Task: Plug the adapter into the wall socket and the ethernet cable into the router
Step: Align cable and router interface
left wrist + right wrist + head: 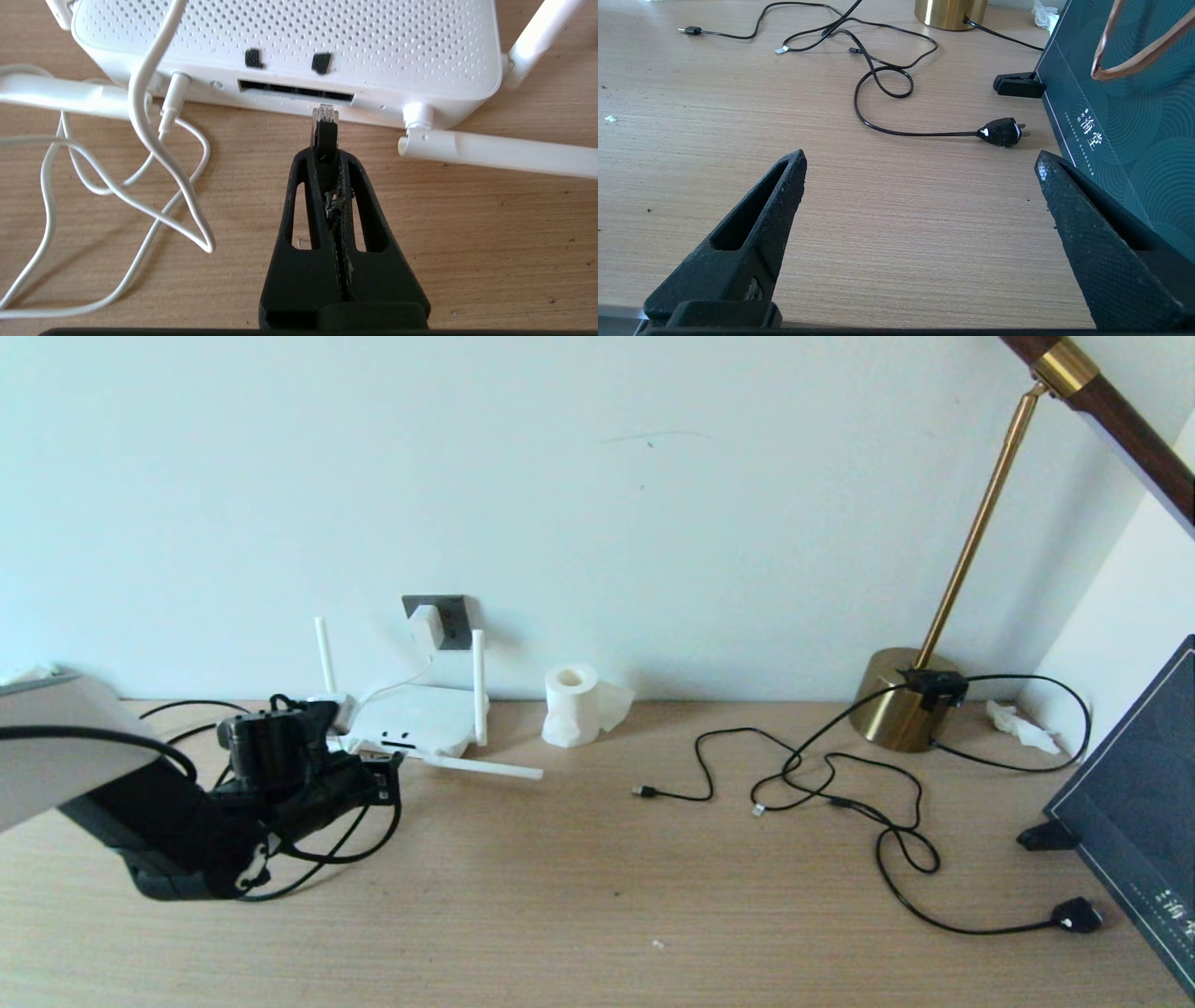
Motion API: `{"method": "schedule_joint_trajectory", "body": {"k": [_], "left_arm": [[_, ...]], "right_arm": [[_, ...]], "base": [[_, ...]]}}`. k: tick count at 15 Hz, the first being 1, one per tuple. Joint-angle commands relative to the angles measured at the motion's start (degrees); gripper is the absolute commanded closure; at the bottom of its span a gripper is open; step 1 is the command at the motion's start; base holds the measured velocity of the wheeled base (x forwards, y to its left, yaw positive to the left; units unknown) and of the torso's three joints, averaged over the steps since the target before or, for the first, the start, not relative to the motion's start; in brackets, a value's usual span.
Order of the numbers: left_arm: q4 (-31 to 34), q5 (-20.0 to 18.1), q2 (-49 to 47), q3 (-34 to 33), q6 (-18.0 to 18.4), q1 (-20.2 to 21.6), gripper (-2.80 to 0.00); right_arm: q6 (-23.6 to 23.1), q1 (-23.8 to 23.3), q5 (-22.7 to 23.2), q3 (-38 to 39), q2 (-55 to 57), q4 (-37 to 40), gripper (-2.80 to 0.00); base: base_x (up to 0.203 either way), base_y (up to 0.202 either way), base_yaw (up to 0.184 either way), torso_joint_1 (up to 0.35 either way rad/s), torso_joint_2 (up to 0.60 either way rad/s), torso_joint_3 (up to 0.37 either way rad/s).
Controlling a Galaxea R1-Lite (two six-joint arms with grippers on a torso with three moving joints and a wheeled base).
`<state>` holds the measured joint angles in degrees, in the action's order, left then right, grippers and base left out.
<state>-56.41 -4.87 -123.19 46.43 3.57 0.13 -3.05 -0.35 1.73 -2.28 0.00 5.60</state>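
The white adapter (426,626) sits plugged in the dark grey wall socket (449,621), its thin white cord running down to the router (417,721). My left gripper (325,154) is shut on the ethernet cable's black plug (324,133). The plug's clear tip (325,114) hovers just short of the router's dark port slot (296,91), near the slot's right end. In the head view the left gripper (387,775) is at the router's near edge, with the black cable looping under it. My right gripper (920,161) is open above bare table, out of the head view.
A router antenna (485,768) lies flat on the table beside my left gripper. A tissue roll (572,706) stands by the wall. Thin black cables (840,793), the lamp's bulky plug (1076,916), the brass lamp base (901,709) and a dark bag (1139,821) fill the right.
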Motion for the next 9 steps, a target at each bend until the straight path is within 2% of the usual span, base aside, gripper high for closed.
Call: {"method": "schedule_joint_trajectory", "body": {"k": [1,9], "left_arm": [[-0.3,-1.1,0.0,0.4,0.0,0.1,0.00],[-0.3,-3.0,-0.7,0.9,0.0,0.1,0.00]], "right_arm": [[0.0,0.0,0.0,0.0,0.1,0.0,-2.80],[0.0,0.0,0.0,0.0,0.1,0.0,-2.80]], "base": [[0.000,0.000,0.000,0.000,0.00,0.000],[0.000,0.000,0.000,0.000,0.00,0.000]]}}
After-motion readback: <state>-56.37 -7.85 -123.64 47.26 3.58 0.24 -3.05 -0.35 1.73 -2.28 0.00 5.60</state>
